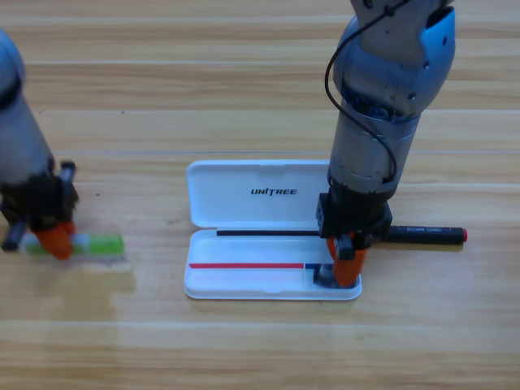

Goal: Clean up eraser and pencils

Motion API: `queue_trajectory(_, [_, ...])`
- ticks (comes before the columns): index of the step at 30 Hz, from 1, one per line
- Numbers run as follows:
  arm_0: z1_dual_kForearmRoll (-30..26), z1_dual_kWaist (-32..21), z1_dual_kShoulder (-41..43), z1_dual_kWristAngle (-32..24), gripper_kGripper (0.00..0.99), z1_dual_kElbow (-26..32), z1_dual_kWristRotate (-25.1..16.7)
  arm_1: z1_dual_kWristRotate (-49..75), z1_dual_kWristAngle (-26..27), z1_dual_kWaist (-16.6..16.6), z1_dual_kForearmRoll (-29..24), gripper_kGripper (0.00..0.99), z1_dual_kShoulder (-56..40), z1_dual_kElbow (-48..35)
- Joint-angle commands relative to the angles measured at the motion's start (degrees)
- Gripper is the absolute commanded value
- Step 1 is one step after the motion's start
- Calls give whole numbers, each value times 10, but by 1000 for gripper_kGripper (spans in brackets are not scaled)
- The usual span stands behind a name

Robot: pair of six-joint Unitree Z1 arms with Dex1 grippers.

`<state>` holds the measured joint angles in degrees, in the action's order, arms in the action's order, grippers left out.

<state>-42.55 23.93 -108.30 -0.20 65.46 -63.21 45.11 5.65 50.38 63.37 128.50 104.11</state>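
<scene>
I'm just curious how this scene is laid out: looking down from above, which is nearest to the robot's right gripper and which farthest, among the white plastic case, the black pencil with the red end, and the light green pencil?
1. The white plastic case: the right gripper is over its lower right compartment.
2. The black pencil with the red end: on the table just right of the case.
3. The light green pencil: far left, at the left gripper.

My right gripper (344, 266) is pointing down into the white case's (244, 280) lower right compartment, covering most of a small dark thing there; I am unable to identify it. My left gripper (50, 240) is overlapping the green pencil's (99, 243) left end, hiding its jaw gap. The black pencil's (426, 234) left end is disappearing behind the right arm.
</scene>
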Motion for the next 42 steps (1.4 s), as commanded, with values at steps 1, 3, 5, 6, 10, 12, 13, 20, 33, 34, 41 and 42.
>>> queue_trajectory(1, [-126, -10, 100, -13, 0, 96, 1, 2, -5, 9, 9, 857, 18, 0])
queue_trajectory(3, [-171, 13, 119, -12, 0, 134, 15, 2, -5, 9, 14, 876, -2, -1])
queue_trajectory(5, [-206, 37, 128, -9, 0, 165, 32, 2, -5, 8, 31, 911, -27, -2])
queue_trajectory(6, [-216, 50, 130, -7, 0, 175, 42, 2, -5, 8, 40, 943, -43, -7])
queue_trajectory(10, [-230, 90, 131, -3, 0, 194, 75, 1, -4, -4, 52, 990, -122, -65])
queue_trajectory(12, [-231, 112, 126, 4, 0, 199, 92, 2, -2, -21, 52, 990, -149, -96])
queue_trajectory(13, [-231, 121, 122, 5, 0, 201, 100, 2, -2, -31, 52, 990, -156, -109])
queue_trajectory(20, [-230, 188, 55, 1, 0, 236, 140, 61, -30, -117, 28, 989, -107, -139])
queue_trajectory(33, [-229, 210, -136, -40, 0, 347, 151, 100, -34, -149, -12, 920, 47, -22])
queue_trajectory(34, [-229, 211, -147, -45, 0, 354, 151, 102, -35, -149, -12, 913, 54, -18])
queue_trajectory(41, [-232, 219, -199, -70, 0, 385, 160, 126, -49, -149, -12, 695, 69, -29])
queue_trajectory(42, [-232, 219, -205, -74, 0, 387, 160, 131, -50, -149, -11, 603, 69, -34])
